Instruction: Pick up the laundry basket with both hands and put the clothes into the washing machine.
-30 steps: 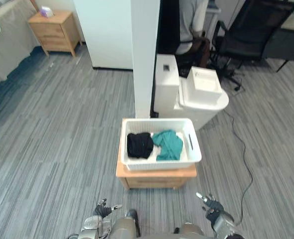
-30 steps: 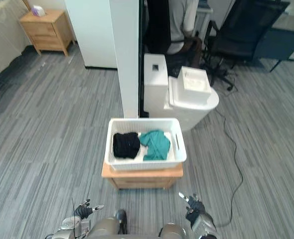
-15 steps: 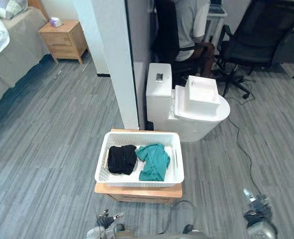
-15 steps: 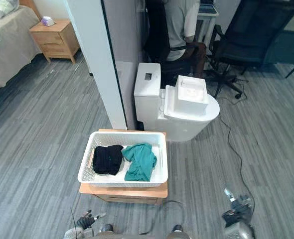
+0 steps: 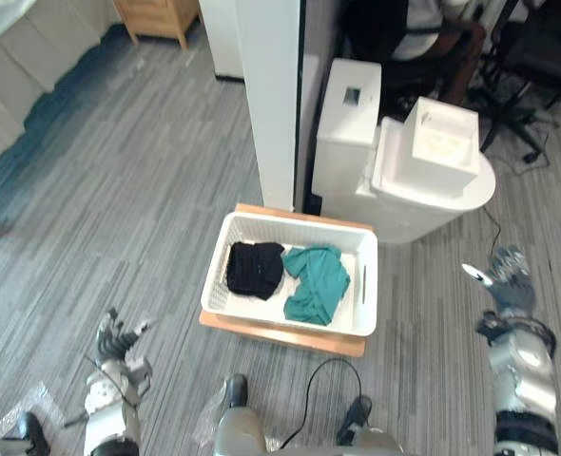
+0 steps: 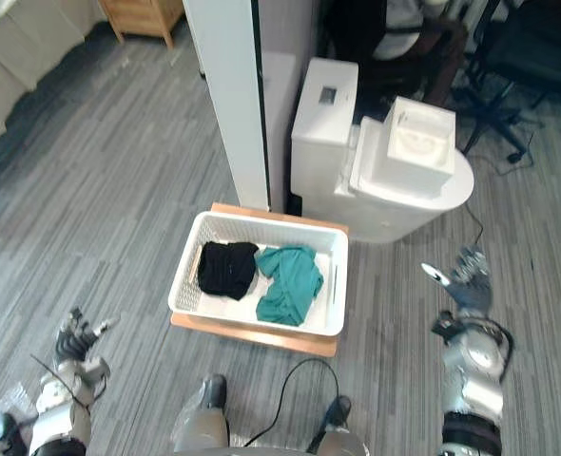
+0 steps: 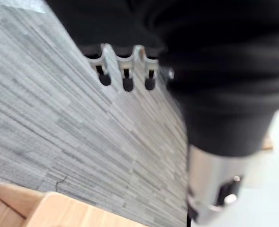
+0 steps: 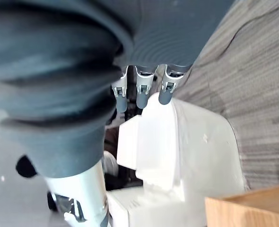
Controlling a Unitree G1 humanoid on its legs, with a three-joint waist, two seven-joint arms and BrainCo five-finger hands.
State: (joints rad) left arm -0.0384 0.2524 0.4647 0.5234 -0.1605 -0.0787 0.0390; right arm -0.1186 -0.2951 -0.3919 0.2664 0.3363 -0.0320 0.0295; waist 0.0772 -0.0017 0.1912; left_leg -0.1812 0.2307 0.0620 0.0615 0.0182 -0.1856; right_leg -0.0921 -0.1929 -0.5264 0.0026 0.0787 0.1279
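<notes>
A white laundry basket (image 5: 222, 271) sits on a low wooden stand (image 5: 261, 334) in the middle of the floor. Inside lie a black garment (image 5: 254, 268) and a teal garment (image 5: 316, 281). The white toilet (image 5: 404, 171) stands just behind the basket, by a white pillar (image 5: 269, 95). My left hand (image 5: 117, 342) hovers open over the floor, well to the left of the basket. My right hand (image 5: 507, 285) is open and raised to the right of the basket, holding nothing; its fingers (image 8: 138, 97) point toward the toilet (image 8: 177, 151).
A person sits on a chair (image 5: 409, 43) behind the toilet, with a black office chair (image 5: 537, 66) further right. A wooden nightstand (image 5: 157, 14) and a bed edge (image 5: 24, 66) are at the far left. A cable (image 5: 494, 228) trails on the floor by the toilet.
The camera has swung and tipped, so the whole scene has shifted. Both arms have spread outward and risen: the left hand out to the left, the right hand up beside the basket.
</notes>
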